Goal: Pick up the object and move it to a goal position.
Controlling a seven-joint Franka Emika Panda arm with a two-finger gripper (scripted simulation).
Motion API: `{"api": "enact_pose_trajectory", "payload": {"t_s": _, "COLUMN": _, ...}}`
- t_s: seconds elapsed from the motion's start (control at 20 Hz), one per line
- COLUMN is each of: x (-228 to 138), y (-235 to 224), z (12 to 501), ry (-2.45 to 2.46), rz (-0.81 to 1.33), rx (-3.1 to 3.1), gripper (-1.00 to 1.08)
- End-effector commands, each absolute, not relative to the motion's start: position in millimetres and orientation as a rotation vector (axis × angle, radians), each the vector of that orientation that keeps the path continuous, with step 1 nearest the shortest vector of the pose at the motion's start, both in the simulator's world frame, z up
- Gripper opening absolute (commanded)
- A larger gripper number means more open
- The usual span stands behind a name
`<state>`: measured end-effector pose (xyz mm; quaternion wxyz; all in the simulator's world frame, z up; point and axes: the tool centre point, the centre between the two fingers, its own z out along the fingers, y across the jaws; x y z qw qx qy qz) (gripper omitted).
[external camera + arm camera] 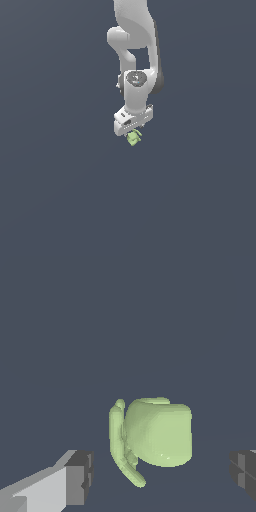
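Claw (160, 476) spread apart, pointing down, fingers (75, 478) on either side of the light-green lumpy object (157, 436), not touching it. Object sits between the fingers, right under the white arm (135, 55).

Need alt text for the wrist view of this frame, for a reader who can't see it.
A light-green lumpy object sits between the two dark fingertips of the open tool, with clear gaps on both sides, so neither touches it. Behind it is only a plain dark blue-grey surface.

Exterior view distant, wrist view close, both showing object (133, 137) (157, 436)
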<state>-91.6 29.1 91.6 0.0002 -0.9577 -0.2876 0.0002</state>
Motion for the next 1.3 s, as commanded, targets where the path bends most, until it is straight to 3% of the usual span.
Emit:
{"api": "enact_pose_trajectory", "payload": {"t_s": 0.0, "x": -93.8, "y": 29.9, "z": 90.2, "ry": -0.925, "rz": 0.0, "rx": -3.002, "gripper": 1.0}}
{"api": "enact_pose_trajectory", "payload": {"t_s": 1.05, "x": -94.5, "y": 29.8, "z": 40.0, "ry": -0.926, "rz": 0.0, "rx": -3.002, "gripper": 1.0}}
{"api": "enact_pose_trajectory", "payload": {"t_s": 1.1, "x": -94.5, "y": 29.8, "z": 40.0, "ry": -0.926, "rz": 0.0, "rx": -3.002, "gripper": -1.0}}
{"api": "enact_pose_trajectory", "payload": {"t_s": 1.25, "x": -94.5, "y": 29.8, "z": 40.0, "ry": -0.926, "rz": 0.0, "rx": -3.002, "gripper": -1.0}}
